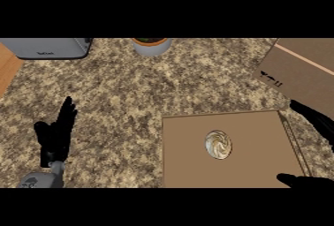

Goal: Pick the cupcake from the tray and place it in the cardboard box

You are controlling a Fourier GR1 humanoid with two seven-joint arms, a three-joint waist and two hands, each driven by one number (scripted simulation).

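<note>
While the cupcake (pixel 218 144) sat centred on the tray (pixel 189 167), the right robot hand (pixel 295 180) hung spread apart at its right edge, so a glancing closure could topple the cupcake short of the cardboard box (pixel 303 70).

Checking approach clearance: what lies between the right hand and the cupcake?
Only bare tray surface separates the right hand from the cupcake, as the head view shows.

Single head cam, looks steeply down on tabletop (pixel 150 88), close in; tray (pixel 189 165) at 5 o'clock, cardboard box (pixel 303 70) clipped by frame edge at 2 o'clock.
</note>
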